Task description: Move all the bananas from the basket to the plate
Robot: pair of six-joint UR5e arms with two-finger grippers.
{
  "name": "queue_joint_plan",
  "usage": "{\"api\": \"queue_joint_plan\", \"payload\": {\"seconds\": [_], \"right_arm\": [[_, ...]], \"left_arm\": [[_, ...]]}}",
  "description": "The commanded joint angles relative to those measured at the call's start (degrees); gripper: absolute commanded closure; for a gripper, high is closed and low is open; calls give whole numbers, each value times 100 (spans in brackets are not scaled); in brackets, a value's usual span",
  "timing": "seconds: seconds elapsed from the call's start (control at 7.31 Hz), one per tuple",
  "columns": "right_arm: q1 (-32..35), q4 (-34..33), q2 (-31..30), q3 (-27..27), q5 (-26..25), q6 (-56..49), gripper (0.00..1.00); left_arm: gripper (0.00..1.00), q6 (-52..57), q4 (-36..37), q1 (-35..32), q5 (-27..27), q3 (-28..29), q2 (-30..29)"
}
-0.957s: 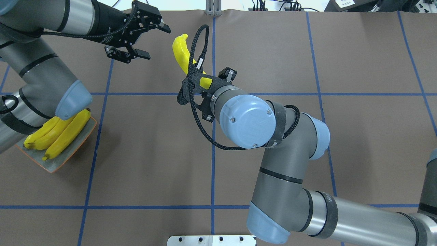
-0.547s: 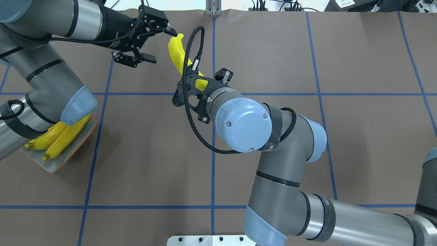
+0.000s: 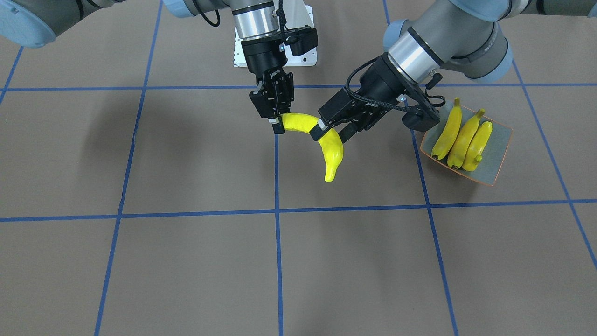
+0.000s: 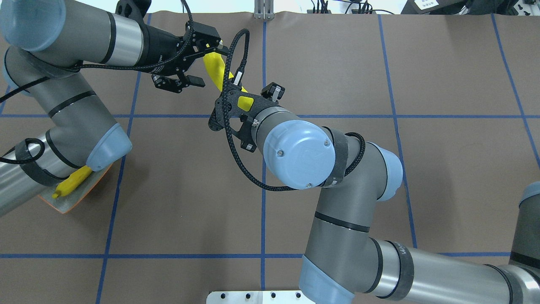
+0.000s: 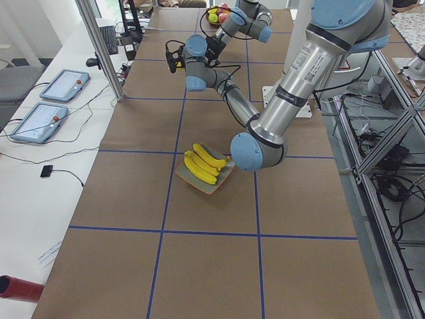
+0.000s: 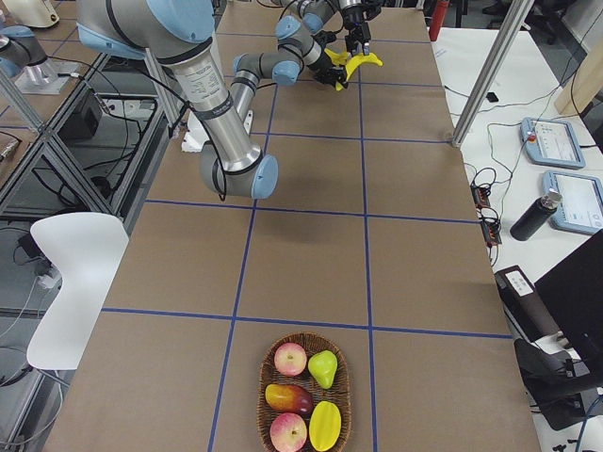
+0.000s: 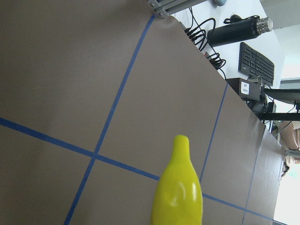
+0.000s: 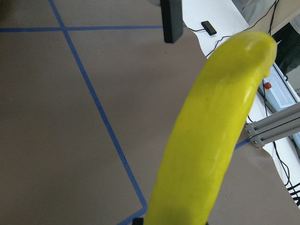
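right jaws clamped on banana (image 3: 332, 151) end | left jaws wide, straddling its middle

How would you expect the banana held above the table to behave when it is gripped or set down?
The banana probably stays stiff: held at one end by the right gripper, it juts out without sagging. Its glossy skin may be slippery. Curved, it might rock when set down.

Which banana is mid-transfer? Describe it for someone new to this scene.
Over the brown table, the curved banana hangs from the right gripper, with the left gripper straddling it. The other three bananas lie on the plate.
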Motion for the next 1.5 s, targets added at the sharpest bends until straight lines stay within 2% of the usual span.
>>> {"api": "queue_joint_plan", "payload": {"seconds": [0.0,0.14,0.41,0.55,0.68,1.09,1.37], "right_arm": [[0,19,-7,1,-9,7,100],[0,19,-7,28,-18,7,100],[0,28,-25,71,-53,7,96],[0,36,-34,141,-44,15,53],[0,54,-51,264,-44,24,1],[165,63,-69,545,104,42,0],[778,45,-147,538,795,329,1]], "left_arm": [[64,136,-3,16,18,-39,-7],[100,259,-3,16,18,-109,11],[100,295,-3,16,9,-127,28],[100,286,-3,16,9,-118,37],[100,295,6,16,9,-118,55],[100,330,6,16,9,-75,81],[100,741,6,-2,-17,-127,361]]}}
